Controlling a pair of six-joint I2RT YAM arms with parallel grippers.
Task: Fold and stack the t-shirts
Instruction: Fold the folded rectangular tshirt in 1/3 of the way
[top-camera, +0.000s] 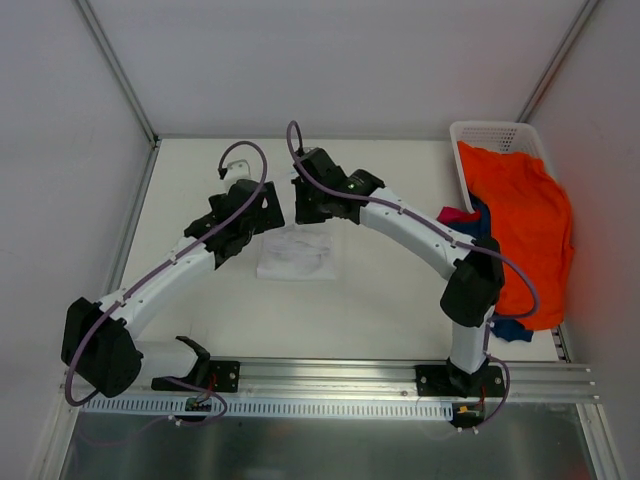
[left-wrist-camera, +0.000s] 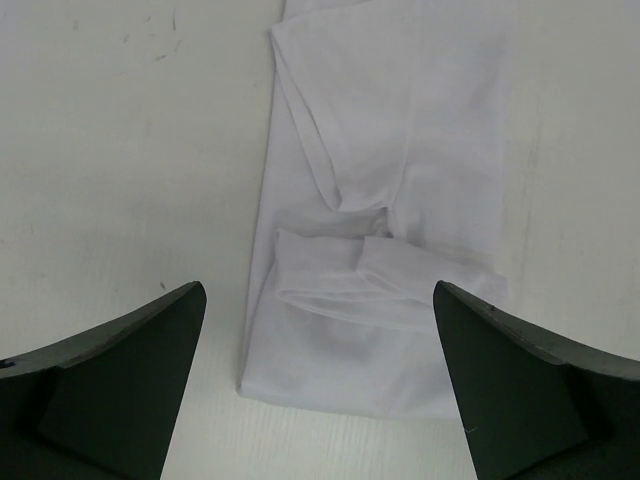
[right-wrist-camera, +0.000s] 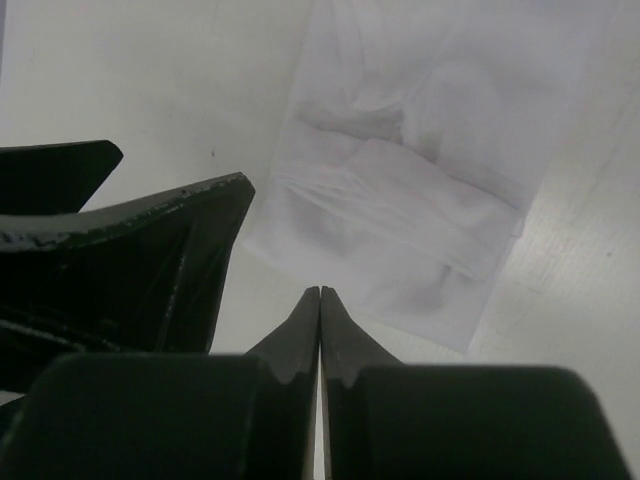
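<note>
The plain white t-shirt (top-camera: 295, 255) lies folded into a small rectangle on the table's middle; it also shows in the left wrist view (left-wrist-camera: 390, 200) and the right wrist view (right-wrist-camera: 430, 180). My left gripper (top-camera: 252, 222) hovers at the shirt's left far corner, jaws wide open and empty (left-wrist-camera: 320, 340). My right gripper (top-camera: 312, 208) is above the shirt's far edge, shut on nothing (right-wrist-camera: 320, 296). The bright orange t-shirt (top-camera: 525, 225) drapes out of the basket at the right. The magenta t-shirt (top-camera: 458, 214) and navy t-shirt (top-camera: 510, 328) peek out from under it.
A white lattice basket (top-camera: 490, 132) stands at the far right corner, partly under the orange shirt. A small white bracket (top-camera: 236, 164) is mounted on my left gripper's wrist. The left gripper's black body (right-wrist-camera: 150, 250) fills the left of the right wrist view.
</note>
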